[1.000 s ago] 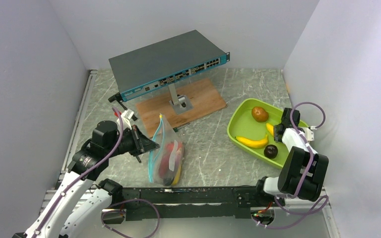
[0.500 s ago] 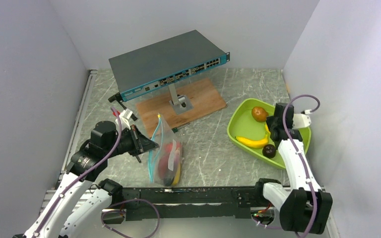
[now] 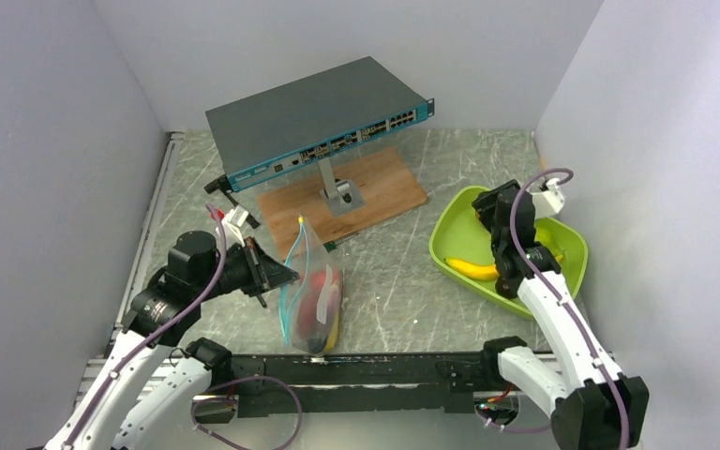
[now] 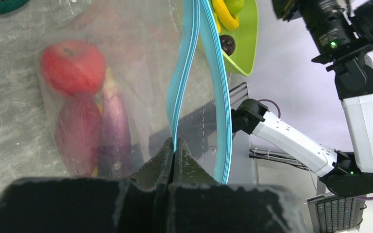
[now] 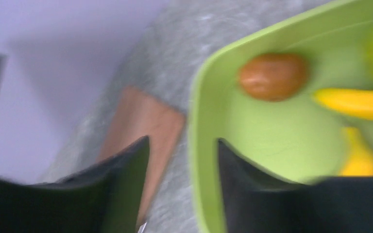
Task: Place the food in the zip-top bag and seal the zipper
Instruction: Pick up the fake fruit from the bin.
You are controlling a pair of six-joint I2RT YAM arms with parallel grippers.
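Lower centre of the top view, the bag (image 3: 314, 281) stands on the counter (image 3: 403, 281), apple (image 4: 70, 60) and eggplant (image 4: 114, 131) inside, left jaws pinching its zipper (image 4: 173, 116). At right, the right jaws hang spread above the tray (image 3: 572, 248) holding a banana (image 3: 473, 269).

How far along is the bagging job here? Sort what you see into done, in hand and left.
Done: a red apple, an eggplant and a reddish piece lie inside the zip-top bag. In hand: the left gripper pinches the zipper, whose mouth gapes open; the right gripper, open and empty, hovers by the tray. Left: brown fruit and banana to bag, then sealing.
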